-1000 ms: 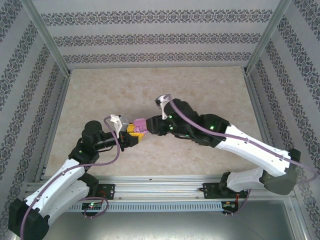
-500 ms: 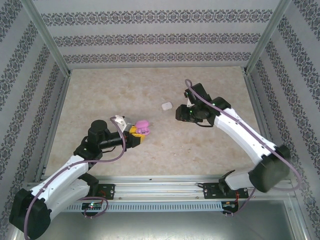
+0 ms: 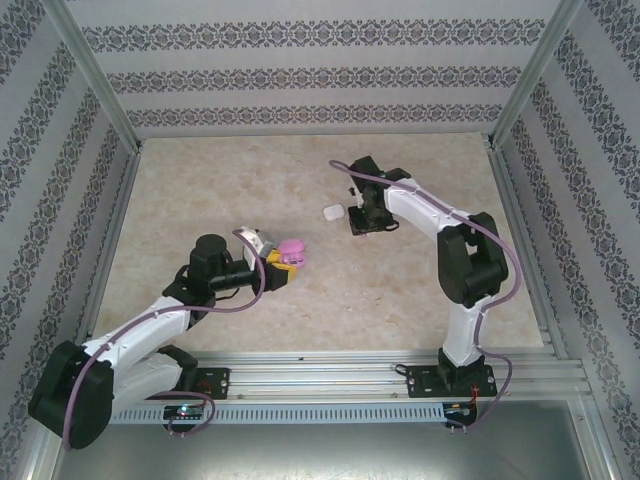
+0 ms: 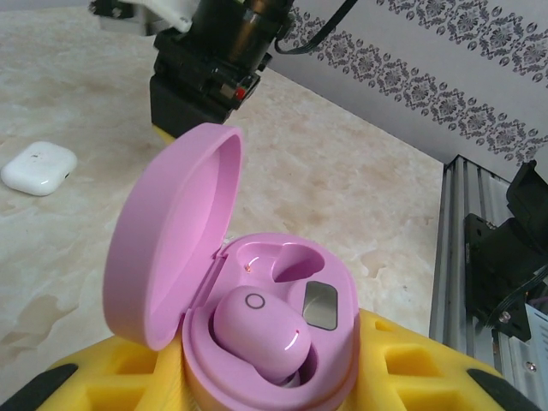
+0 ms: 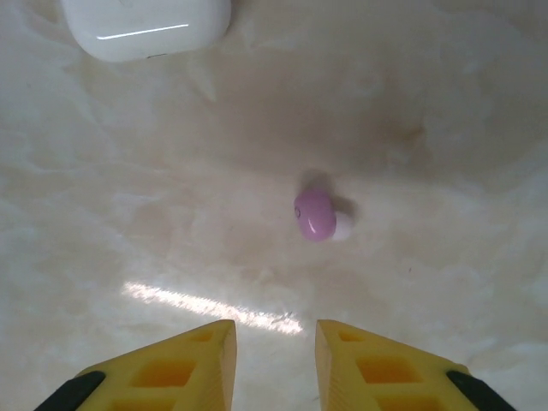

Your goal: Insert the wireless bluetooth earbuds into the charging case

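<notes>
Tabletop (image 3: 200,180) lies open around the earbud (image 5: 315,214) ahead of narrowly parted right fingers (image 5: 188,368); left fingers (image 4: 111,381) grip the pink case (image 4: 175,244).

The open case (image 4: 175,248) sits between the fingers of the left gripper (image 3: 278,260), over the table (image 3: 200,180) and left of its middle. In the left wrist view its lid stands up on the left. One earbud (image 4: 257,336) lies in the case's near well. The other earbud (image 5: 316,214) lies on the table just ahead of the right gripper (image 5: 274,338), apart from its fingertips. Beyond it and to the left lies a closed case (image 5: 145,26), which in the top view is just left of that gripper and behind and to the right of the open case.
</notes>
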You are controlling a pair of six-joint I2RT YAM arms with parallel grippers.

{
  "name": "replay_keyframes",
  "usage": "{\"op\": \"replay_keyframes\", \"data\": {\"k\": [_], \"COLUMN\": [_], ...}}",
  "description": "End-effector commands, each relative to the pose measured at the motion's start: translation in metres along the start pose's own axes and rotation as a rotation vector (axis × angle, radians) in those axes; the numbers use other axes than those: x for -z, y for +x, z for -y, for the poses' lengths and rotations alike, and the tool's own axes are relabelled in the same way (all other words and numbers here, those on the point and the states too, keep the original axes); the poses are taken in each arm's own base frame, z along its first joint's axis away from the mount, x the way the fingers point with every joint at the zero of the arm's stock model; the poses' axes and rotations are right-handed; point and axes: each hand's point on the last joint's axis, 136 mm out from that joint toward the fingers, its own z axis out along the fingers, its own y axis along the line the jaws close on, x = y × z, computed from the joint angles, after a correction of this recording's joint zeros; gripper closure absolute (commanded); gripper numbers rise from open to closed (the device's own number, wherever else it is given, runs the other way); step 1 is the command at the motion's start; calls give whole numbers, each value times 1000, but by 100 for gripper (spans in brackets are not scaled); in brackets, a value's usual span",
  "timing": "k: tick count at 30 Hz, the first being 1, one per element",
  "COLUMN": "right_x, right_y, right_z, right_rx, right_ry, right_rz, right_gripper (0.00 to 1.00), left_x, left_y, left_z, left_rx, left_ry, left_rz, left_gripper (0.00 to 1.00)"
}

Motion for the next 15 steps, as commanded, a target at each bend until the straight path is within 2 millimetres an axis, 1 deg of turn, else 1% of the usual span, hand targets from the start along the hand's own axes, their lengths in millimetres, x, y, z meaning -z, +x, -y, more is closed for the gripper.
{"op": "replay_keyframes", "data": {"k": [1, 4, 9, 15], "right_x": [-2, -9, -18, -30], "right_y": [0, -3, -7, -10], "right_z": [6, 7, 16, 14], "right_rx": [196, 250, 308, 336], "right_ry": [132, 183, 275, 276], "right_rz": [-28, -42, -79, -94], "right_gripper": [70, 70, 69, 69], "left_x": [-2, -4, -7, -10], "left_y": [-9, -6, -5, -3], "left_z": [7, 4, 2, 2], "left_rx": [-45, -41, -37, -40], "left_ry": [33, 31, 34, 42], "left_rz": [42, 35, 28, 9], "left_gripper": [77, 77, 77, 77]}}
